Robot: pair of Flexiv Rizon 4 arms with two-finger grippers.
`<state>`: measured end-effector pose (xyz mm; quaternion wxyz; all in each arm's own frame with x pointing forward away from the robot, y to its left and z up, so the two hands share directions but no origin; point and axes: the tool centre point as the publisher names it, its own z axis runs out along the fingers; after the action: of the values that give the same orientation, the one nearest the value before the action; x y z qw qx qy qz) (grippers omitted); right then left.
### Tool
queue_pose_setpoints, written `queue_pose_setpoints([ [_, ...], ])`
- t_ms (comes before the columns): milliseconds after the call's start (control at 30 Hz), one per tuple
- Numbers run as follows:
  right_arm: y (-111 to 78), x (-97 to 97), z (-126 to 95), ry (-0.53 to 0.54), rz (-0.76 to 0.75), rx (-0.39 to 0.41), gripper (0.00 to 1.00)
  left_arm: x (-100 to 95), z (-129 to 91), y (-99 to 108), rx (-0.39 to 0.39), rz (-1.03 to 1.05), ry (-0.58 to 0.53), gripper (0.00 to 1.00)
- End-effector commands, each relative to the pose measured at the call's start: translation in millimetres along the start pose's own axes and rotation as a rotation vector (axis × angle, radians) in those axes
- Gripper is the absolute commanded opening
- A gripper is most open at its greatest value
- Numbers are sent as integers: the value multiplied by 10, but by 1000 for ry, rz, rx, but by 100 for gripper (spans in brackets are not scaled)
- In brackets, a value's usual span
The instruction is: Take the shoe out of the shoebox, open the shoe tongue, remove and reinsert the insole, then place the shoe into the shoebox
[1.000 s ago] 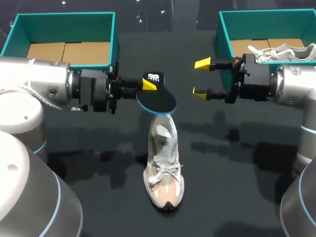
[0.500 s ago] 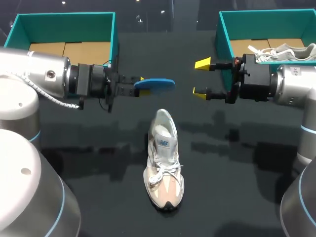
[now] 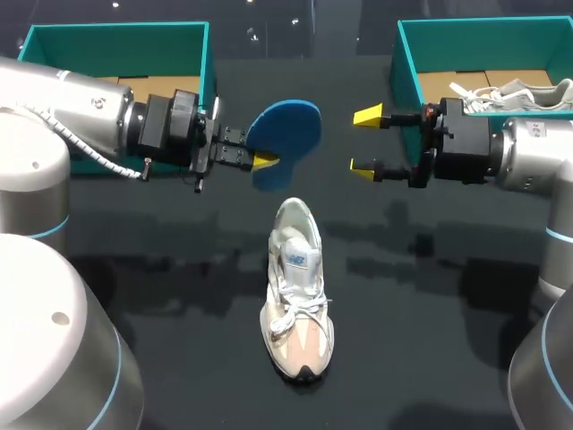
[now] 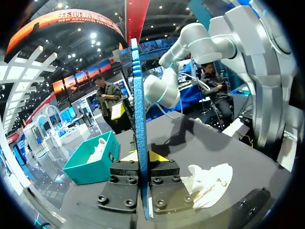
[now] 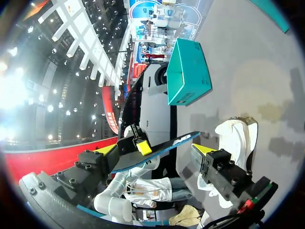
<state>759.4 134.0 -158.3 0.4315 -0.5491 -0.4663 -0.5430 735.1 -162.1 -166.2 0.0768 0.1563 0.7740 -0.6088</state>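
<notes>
Head: left tool (image 3: 264, 161) had lifted the insole (image 3: 286, 130) clear to 12 o'clock of the shoe (image 3: 298, 296) and flipped it blue-side up; removal looked done, reinsert next. Left wrist: tool was clamped on the insole's edge. Right wrist: right tool (image 5: 172, 148) sat wide open, empty.

black table (image 3: 448, 358); a spare white shoe (image 3: 519, 92) lies in the teal box (image 3: 406, 67) at far right.

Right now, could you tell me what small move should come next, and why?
Probably keep turning the insole in the air to ready it for reinsertion: the left gripper holds it clear of the shoe, which lies on the table, and the right gripper is open, holding nothing.
</notes>
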Motion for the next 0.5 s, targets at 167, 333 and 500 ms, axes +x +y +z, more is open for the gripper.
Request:
queue_pose_setpoints([
  [167,-9,2,1,-4,1,0,100,46,-13,-110,-35,-342,39,0],
  [333,-9,2,1,-4,1,0,100,16,-65,-215,-11,-593,34,0],
  [500,-9,2,1,-4,1,0,100,25,-97,-291,17,-770,37,0],
])
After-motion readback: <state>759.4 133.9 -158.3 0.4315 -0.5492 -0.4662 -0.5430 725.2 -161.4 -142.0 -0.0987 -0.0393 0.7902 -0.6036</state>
